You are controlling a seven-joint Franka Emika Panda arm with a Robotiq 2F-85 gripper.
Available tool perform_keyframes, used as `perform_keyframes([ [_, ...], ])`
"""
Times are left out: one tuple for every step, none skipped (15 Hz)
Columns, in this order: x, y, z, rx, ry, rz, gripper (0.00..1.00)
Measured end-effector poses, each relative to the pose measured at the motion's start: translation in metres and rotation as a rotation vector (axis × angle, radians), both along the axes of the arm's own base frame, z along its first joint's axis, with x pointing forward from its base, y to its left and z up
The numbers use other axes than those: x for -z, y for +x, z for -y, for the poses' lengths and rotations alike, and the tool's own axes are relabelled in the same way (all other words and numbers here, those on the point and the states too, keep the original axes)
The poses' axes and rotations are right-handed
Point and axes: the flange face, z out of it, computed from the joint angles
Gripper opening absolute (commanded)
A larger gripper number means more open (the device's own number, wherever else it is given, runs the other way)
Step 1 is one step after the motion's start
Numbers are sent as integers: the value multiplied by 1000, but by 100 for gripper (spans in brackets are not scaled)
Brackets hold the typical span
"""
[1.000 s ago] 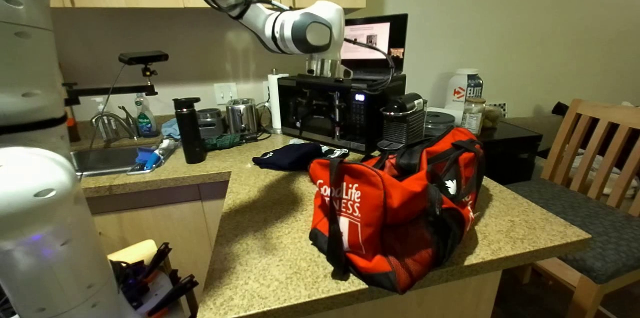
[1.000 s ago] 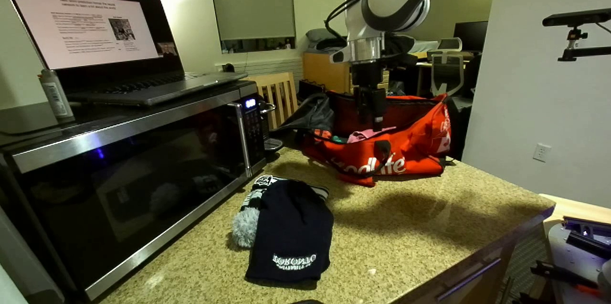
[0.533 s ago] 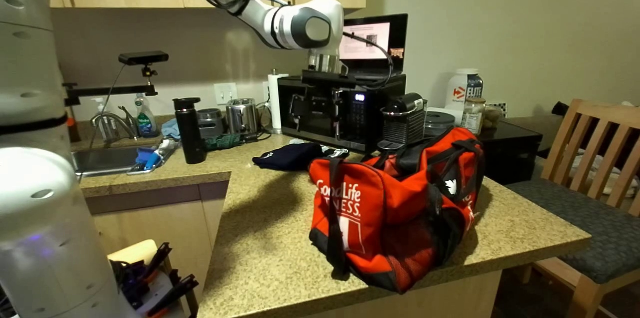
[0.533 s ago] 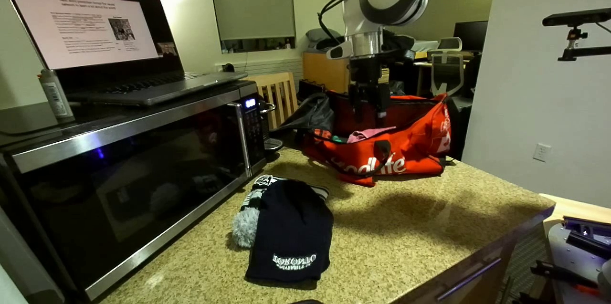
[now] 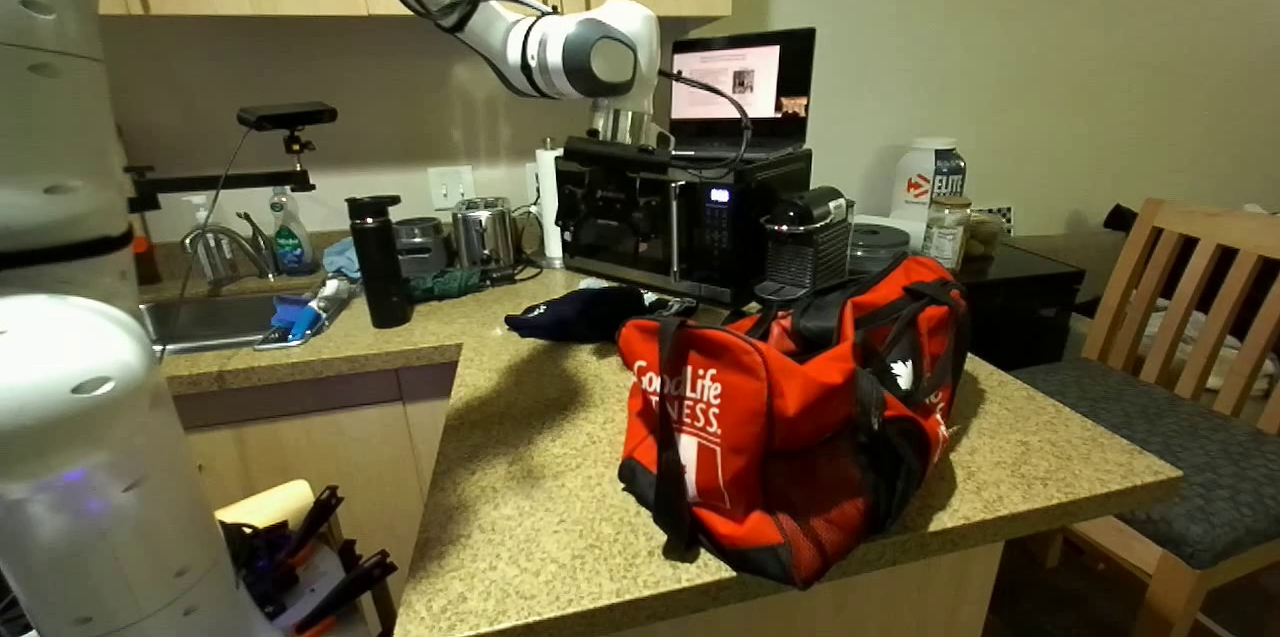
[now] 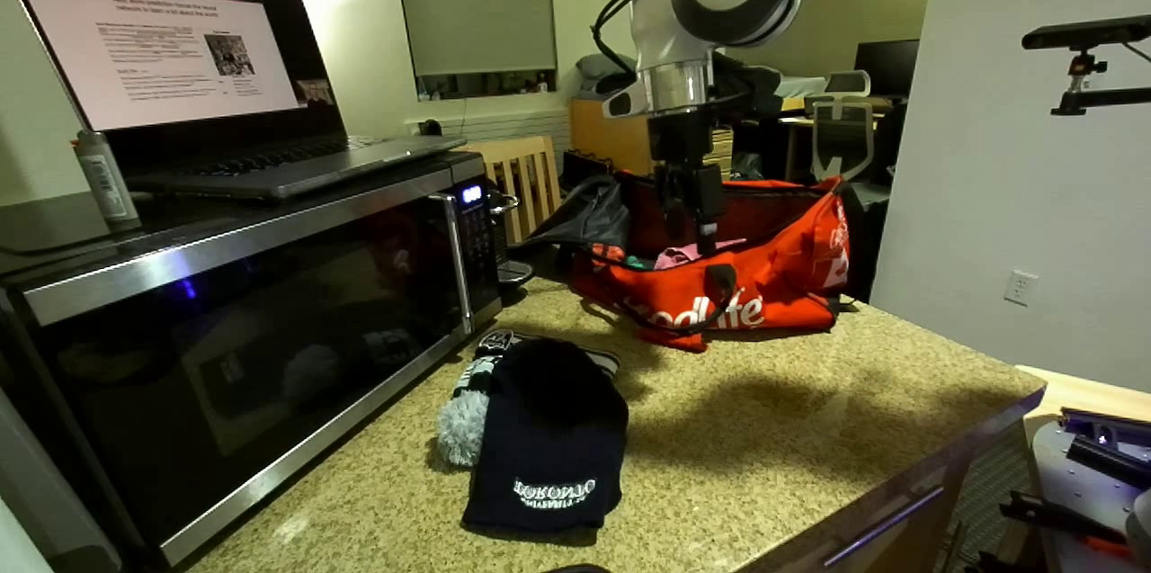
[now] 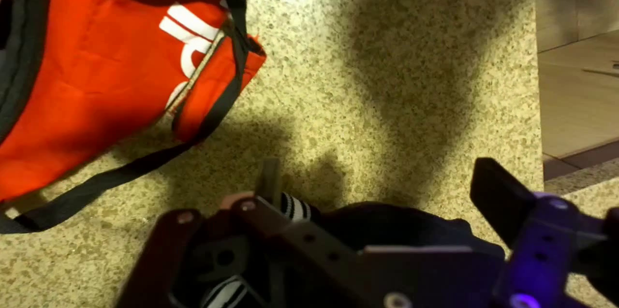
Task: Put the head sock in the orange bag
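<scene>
A speckled counter (image 5: 540, 477) is shown in both exterior views, with a black microwave (image 6: 297, 339) set on it at nine o'clock in an exterior view. The orange bag (image 5: 810, 407) is stood on the same counter; in the wrist view it is placed at ten o'clock from the gripper (image 7: 375, 180), which is held above the counter with its jaws spread wide and nothing pinched.

The head sock (image 6: 548, 429), judged to be the dark knit cloth, is laid on the counter, outside the bag and apart from it. In the wrist view it is found at six o'clock from the jaws, its edge seen between the fingers (image 7: 503, 201) and much of the rest hidden by the gripper. Read across the views, its long axis is judged to be laid along the line on which the fingers are parted, not across it. A shift towards six o'clock, then a descent, seems to be called for; without a quarter turn the cloth would probably be bunched lengthwise.

By the head sock a striped knit piece (image 6: 472, 375) is partly covered, and could be caught in the same pinch. Its grey pom-pom (image 6: 463, 431) is seen at nine o'clock from the cloth.
</scene>
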Motion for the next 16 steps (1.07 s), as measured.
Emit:
perform_keyframes([
  [1, -2, -9, 25, -6, -4, 100],
  [2, -4, -17, 44, -10, -8, 100],
  [2, -5, -24, 54, -14, -10, 100],
  [2, -6, -29, 58, -18, -10, 100],
  [1, -7, -31, 58, -21, -8, 100],
  [1, -7, -31, 59, -23, -7, 100],
  [0, -7, -31, 59, -24, -6, 100],
  [0, -7, -30, 60, -24, -5, 100],
  [0, -7, -30, 60, -24, -5, 100],
  [0, -7, -30, 60, -24, -5, 100],
  [0, -7, -30, 60, -24, -5, 100],
  [0, -7, -30, 60, -24, -5, 100],
  [1, -6, -30, 60, -24, -6, 100],
  [3, -5, -30, 61, -24, -10, 100],
  [7, -3, -31, 60, -23, -16, 100],
  [12, 0, -33, 59, -21, -23, 100],
])
